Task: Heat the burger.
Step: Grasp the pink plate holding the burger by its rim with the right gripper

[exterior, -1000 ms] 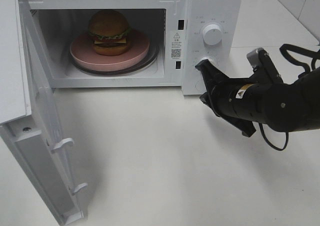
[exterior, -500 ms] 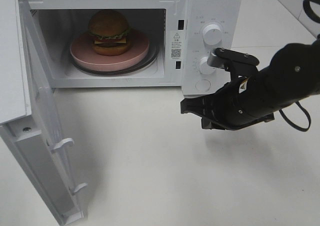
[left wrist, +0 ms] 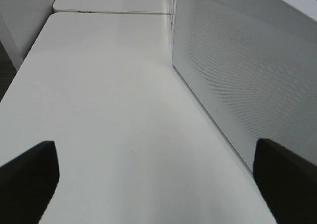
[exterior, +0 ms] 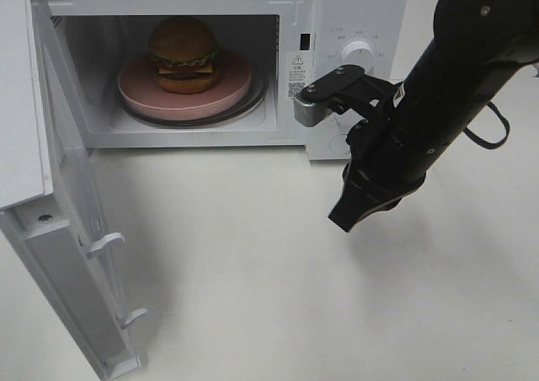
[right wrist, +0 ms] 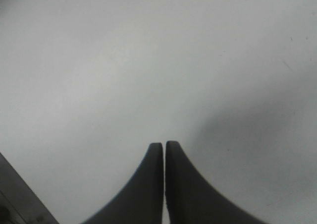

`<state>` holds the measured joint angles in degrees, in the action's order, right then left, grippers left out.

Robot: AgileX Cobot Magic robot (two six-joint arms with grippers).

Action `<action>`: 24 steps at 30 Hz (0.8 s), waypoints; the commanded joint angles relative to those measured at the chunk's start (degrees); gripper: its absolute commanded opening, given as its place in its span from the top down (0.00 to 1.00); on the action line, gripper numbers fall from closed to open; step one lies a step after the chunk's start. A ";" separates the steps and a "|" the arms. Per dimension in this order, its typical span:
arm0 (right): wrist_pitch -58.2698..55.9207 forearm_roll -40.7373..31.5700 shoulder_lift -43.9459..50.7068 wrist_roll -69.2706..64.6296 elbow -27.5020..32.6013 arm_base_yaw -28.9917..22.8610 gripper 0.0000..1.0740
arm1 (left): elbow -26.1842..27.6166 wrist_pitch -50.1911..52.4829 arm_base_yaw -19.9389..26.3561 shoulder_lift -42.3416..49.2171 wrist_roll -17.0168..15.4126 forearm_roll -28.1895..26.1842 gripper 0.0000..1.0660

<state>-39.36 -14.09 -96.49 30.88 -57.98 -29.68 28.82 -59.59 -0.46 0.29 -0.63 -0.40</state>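
The black right claw, clenched shut and empty, pointed down over the glossy white table. The left claw hung released. The golden-bunned burger sat on a round pink plate inside the white microwave oven, its door open.

burger on plate, inside microwave

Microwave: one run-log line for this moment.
food: golden-bun burger on round pink plate inside white microwave | door: open | right gripper: shut, empty, over white table | left gripper: open, empty
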 commanded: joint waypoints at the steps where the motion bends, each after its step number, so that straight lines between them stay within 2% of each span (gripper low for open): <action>1: -5.33 0.74 0.52 21.60 -3.21 0.29 0.97 | -0.11 0.17 0.00 1.26 0.17 -0.34 0.04; 3: -5.44 0.74 0.52 25.27 -3.78 0.29 0.97 | -0.11 0.17 0.00 1.26 0.17 -0.34 0.04; 5: -5.33 1.66 0.52 36.55 -5.04 0.23 0.96 | -0.11 0.17 0.00 1.26 0.17 -0.34 0.04; 6: -5.33 1.66 0.52 36.55 -5.04 0.23 0.96 | -0.11 0.17 0.00 1.26 0.17 -0.34 0.04; 7: -5.33 3.95 0.46 41.71 -5.84 0.17 0.95 | -0.11 0.17 0.00 1.26 0.17 -0.34 0.04; 9: -5.27 5.16 0.46 43.49 -6.30 0.17 0.95 | -0.11 0.17 0.00 1.26 0.17 -0.34 0.04; 11: -4.30 9.85 0.46 46.12 -7.79 0.17 0.93 | -0.11 0.17 0.00 1.26 0.17 -0.34 0.04; 14: -3.67 10.89 0.46 46.12 -8.14 0.17 0.92 | -0.11 0.17 0.00 1.26 0.17 -0.34 0.04; 18: 1.60 14.90 0.46 46.07 -8.88 -0.74 0.81 | -0.11 0.17 0.00 1.26 0.17 -0.34 0.04; 19: 4.13 16.21 0.46 45.89 -8.88 -1.60 0.74 | -0.11 0.17 0.00 1.26 0.17 -0.34 0.04; 20: 4.13 16.21 0.46 45.89 -8.88 -1.60 0.74 | -0.11 0.17 0.00 1.26 0.17 -0.34 0.04; 21: 5.79 16.21 0.46 45.55 -8.88 -2.06 0.68 | -0.11 0.17 0.00 1.26 0.17 -0.34 0.04; 22: 9.05 16.21 0.46 44.75 -8.88 -3.04 0.57 | -0.11 0.17 0.00 1.26 0.17 -0.34 0.04; 23: 9.05 16.21 0.46 44.75 -8.88 -3.04 0.57 | -0.11 0.17 0.00 1.26 0.17 -0.34 0.04; 24: 10.71 16.21 0.46 44.58 -8.88 -3.38 0.50 | -0.11 0.17 0.00 1.26 0.17 -0.34 0.04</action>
<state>-32.95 1.49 -96.43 76.20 -66.52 -31.97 28.82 -59.59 -0.46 0.29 -0.63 -0.40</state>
